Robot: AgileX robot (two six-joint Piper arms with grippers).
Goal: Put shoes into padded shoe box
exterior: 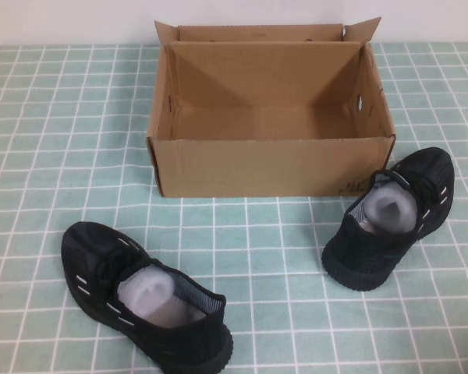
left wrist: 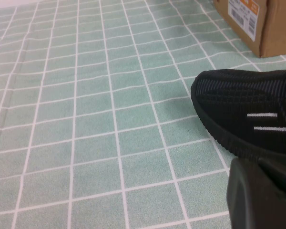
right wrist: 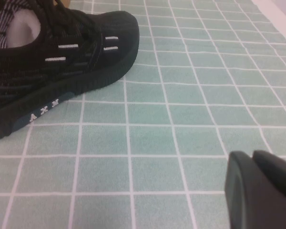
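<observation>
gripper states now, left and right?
Left gripper: beside the left shoe, holding nothing; cannot be told.
Right gripper: near the right shoe, holding nothing; cannot be told.

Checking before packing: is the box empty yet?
Empty: the box shows bare cardboard floor; both shoes sit outside it.

A: What print is showing on the cardboard shoe box [exterior: 273,164]?
B: A small dark mark [exterior: 352,187] at its front corner, unreadable; a barcode label [left wrist: 243,14] on one wall.
A: And on the shoe sole [right wrist: 38,112]?
B: Pale letters [right wrist: 44,109] are showing, illegible.
</observation>
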